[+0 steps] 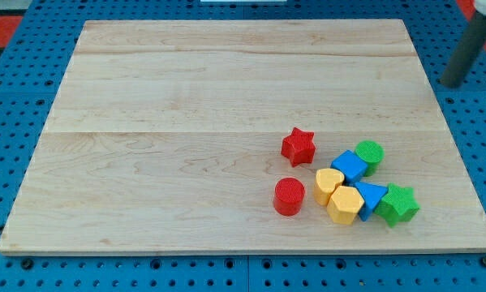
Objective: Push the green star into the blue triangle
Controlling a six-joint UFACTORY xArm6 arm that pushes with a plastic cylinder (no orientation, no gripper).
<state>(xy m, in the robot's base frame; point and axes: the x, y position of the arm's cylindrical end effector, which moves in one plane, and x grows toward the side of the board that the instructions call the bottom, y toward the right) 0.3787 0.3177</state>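
The green star [399,203] lies near the board's lower right, touching the right side of the blue triangle [371,197]. My tip [451,82] is at the view's upper right, off the board's right edge, far above and to the right of the green star. It touches no block.
A tight cluster sits left of the star: a yellow heart [328,184], a yellow hexagon [344,205], a blue cube [349,166] and a green cylinder [369,154]. A red star [298,146] and a red cylinder [289,196] stand further left. The wooden board [186,122] lies on a blue pegboard.
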